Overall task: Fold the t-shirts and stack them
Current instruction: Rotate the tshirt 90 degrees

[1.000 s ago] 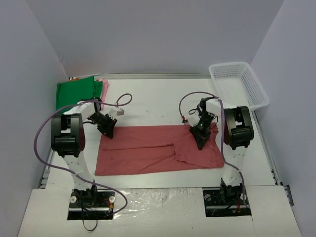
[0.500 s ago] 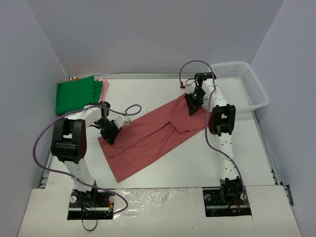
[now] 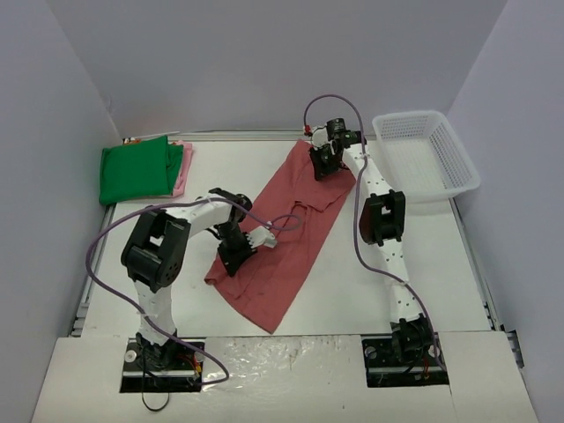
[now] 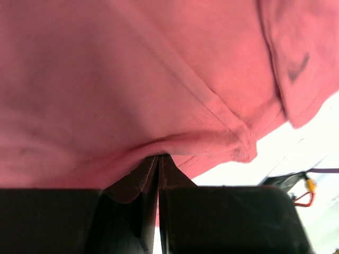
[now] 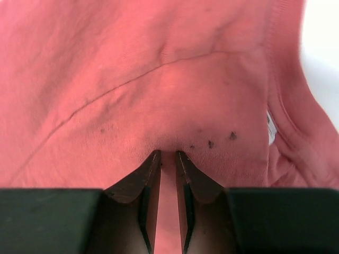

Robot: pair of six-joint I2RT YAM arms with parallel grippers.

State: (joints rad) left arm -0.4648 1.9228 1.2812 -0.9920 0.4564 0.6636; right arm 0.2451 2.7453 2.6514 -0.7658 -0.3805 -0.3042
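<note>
— Jaws first, near to far: what do they hold?

— Left gripper (image 4: pixel 159 160): my jaws are pressed flat together on a thin ridge of the dusty-red t-shirt (image 3: pixel 295 225), left of the table's middle. Right gripper (image 5: pixel 168 155): my jaws are opening to let go of a small pleat of the same shirt, close to the far edge.

— Where does the shirt lie?

— It runs slantwise across the table (image 3: pixel 423 264), from a loose tail pointing at the near edge up to the far edge right of centre. The tail rests on the surface on the near side of my left grip. The green t-shirt (image 3: pixel 134 169) sits on the pale pink t-shirt (image 3: pixel 185 163) in the far left corner, and the basket (image 3: pixel 407 115) is in the far right corner, well apart from the shirt.

— What could go wrong from here?

— In my judgement there are three risks.
1. My left grip holds only a narrow fold, so a hard pull could slide the cloth out of that pair of jaws.
2. The unheld tail may drag and bunch, which would leave the shirt skewed for folding.
3. My left arm's cable (image 3: pixel 286 220) loops over the cloth and could catch it. My right arm is also stretched far out, with little reach left to correct anything.
</note>
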